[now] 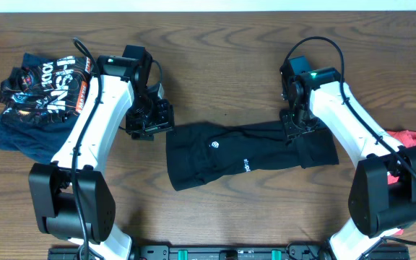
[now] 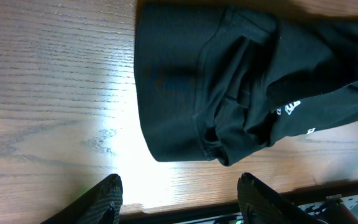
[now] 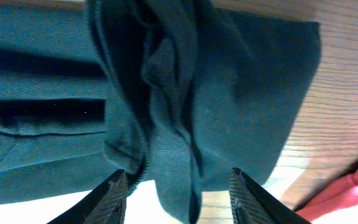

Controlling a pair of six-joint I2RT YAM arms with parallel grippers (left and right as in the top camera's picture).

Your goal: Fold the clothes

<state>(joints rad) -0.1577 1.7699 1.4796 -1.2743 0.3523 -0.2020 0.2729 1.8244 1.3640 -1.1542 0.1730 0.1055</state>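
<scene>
A pile of dark clothes (image 1: 38, 101) is sitting far left, looking done. The left gripper (image 2: 179, 190) is hanging wide open, holding nothing, just beside the black garment (image 1: 244, 155). The garment is lying half folded in the middle of the surface (image 1: 215, 43). The right gripper (image 3: 178, 186) is hanging open over its right end. A red cloth (image 1: 414, 141) is waiting.

Left arm (image 1: 96, 123) and right arm (image 1: 352, 123) rise from the near edge and bend inward toward each other; left hand (image 1: 149, 121) and right hand (image 1: 295, 126) both point downward, fingers (image 2: 107, 196) spread wide apart
</scene>
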